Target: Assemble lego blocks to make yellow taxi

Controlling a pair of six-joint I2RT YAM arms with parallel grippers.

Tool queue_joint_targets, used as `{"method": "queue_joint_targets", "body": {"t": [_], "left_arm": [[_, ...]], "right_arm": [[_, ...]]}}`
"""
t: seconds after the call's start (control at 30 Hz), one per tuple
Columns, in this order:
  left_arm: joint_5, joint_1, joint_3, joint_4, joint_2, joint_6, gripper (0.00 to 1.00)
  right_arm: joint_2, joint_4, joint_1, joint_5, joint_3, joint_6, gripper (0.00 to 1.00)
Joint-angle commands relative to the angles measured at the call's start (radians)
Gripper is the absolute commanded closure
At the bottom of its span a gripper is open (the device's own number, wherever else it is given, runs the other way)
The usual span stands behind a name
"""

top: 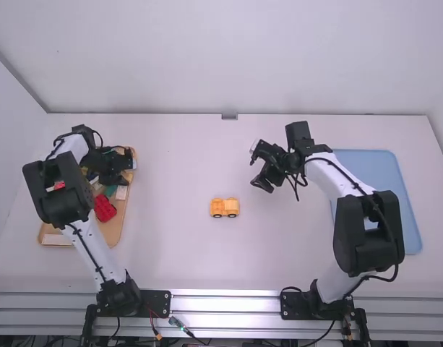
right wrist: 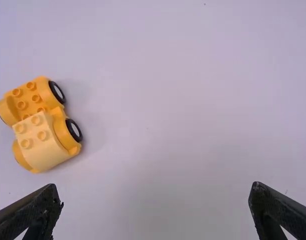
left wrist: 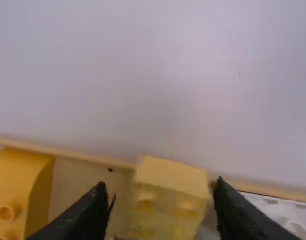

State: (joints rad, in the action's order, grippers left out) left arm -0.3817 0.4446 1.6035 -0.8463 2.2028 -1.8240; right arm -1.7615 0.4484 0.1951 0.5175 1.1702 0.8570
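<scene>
On the worktop [top: 170, 159], the part-built yellow vehicle [top: 225, 207] stands with a pale cabin block [right wrist: 40, 137] on one end and bare studs at the other. Left of the vehicle, over the brown tray [top: 114, 233], your left hand [left wrist: 161, 185] has its fingers apart around a loose yellow block [left wrist: 170, 202]; a gap shows beside one finger, so no grip is confirmed. Right of the vehicle, your right hand [right wrist: 154, 189] is apart and empty. The step appears to be picking the next taxi part. Centre your fingers on the block's plain sides, avoid the neighbouring yellow piece [left wrist: 15, 180], close squarely, then lift straight. A skewed grip could spoil stud alignment. You have no legible lettering on the blocks.
</scene>
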Motion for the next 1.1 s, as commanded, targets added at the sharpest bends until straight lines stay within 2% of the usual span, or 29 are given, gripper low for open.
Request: {"method": "queue_joint_targets", "body": {"t": [0.0, 0.13, 0.17, 0.23, 0.43, 0.53, 0.6, 0.73, 0.77, 0.8, 0.87, 0.9, 0.97, 1.07], "left_arm": [[0.005, -0.007, 0.008, -0.001, 0.016, 0.002, 0.53], [0.025, -0.007, 0.008, 0.021, 0.016, 0.037, 0.56], [0.030, -0.009, 0.008, 0.026, 0.016, 0.045, 0.60], [0.030, -0.004, 0.008, 0.025, 0.015, 0.047, 0.75], [0.025, -0.010, 0.009, 0.026, 0.013, 0.048, 0.78], [0.024, -0.013, 0.034, 0.008, 0.010, 0.073, 0.84], [0.023, -0.012, 0.075, -0.021, 0.009, 0.118, 0.93], [-0.044, -0.013, 0.217, -0.196, 0.009, 0.185, 0.92], [-0.062, -0.013, 0.238, -0.227, 0.009, 0.192, 0.89], [-0.121, -0.015, 0.294, -0.319, 0.009, 0.220, 0.79], [-0.164, -0.023, 0.333, -0.391, 0.009, 0.247, 0.78], [-0.201, -0.034, 0.371, -0.469, 0.009, 0.264, 0.87], [-0.223, -0.055, 0.397, -0.539, 0.009, 0.264, 0.98], [-0.230, -0.114, 0.400, -0.592, 0.008, 0.266, 0.98]], "right_arm": [[-0.007, 0.002, -0.005, 0.005, 0.001, -0.004, 0.01], [-0.007, 0.002, -0.005, 0.005, 0.001, -0.004, 0.01], [-0.007, 0.002, -0.005, 0.005, 0.001, -0.004, 0.01], [-0.007, 0.000, -0.005, 0.006, 0.001, -0.004, 0.01], [-0.007, -0.002, -0.005, 0.009, 0.001, -0.004, 0.01], [-0.007, -0.002, -0.005, 0.009, 0.001, -0.004, 0.01], [-0.007, -0.002, -0.005, 0.008, 0.001, -0.004, 0.01], [-0.007, -0.002, -0.005, 0.009, 0.001, -0.004, 0.01], [-0.007, -0.002, -0.005, 0.009, 0.001, -0.004, 0.01], [-0.007, -0.002, -0.005, 0.009, 0.001, -0.004, 0.01], [-0.007, -0.002, -0.004, 0.009, 0.001, -0.004, 0.01], [-0.007, -0.002, -0.005, 0.009, 0.001, -0.004, 0.01], [-0.007, -0.002, -0.005, 0.009, 0.001, -0.004, 0.01], [-0.007, -0.002, -0.005, 0.009, 0.001, -0.004, 0.01]]}}
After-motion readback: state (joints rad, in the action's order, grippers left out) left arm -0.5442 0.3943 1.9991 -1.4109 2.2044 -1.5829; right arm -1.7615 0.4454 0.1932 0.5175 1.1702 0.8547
